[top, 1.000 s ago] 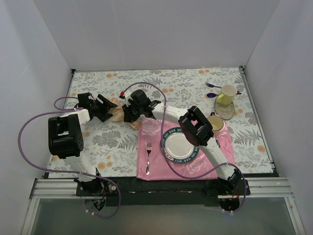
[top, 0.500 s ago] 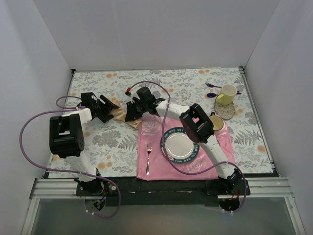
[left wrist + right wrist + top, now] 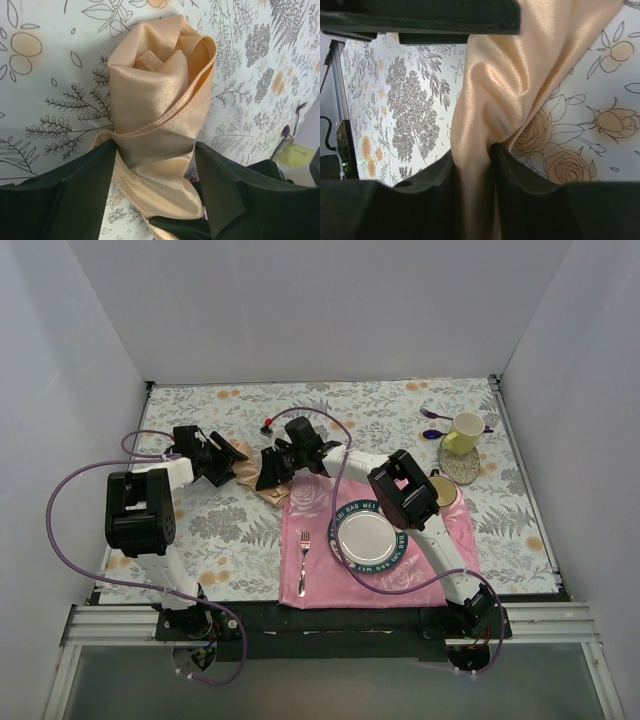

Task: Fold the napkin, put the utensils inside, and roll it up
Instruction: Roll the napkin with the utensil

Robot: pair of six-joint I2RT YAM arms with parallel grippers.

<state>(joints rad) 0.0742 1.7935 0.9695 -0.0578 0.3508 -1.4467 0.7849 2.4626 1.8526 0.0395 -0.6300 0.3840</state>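
Napkin pinched, left pincer facing right pincer

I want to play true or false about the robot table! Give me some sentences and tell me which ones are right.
The right gripper pinches the napkin. True.
The napkin lies spread out flat. False: it is bunched up, and the left gripper is open around it.
A silver fork lies on the pink placemat, left of the plate. True.
The yellow mug stands on the plate. False: it stands far off at the right, near the purple spoons.
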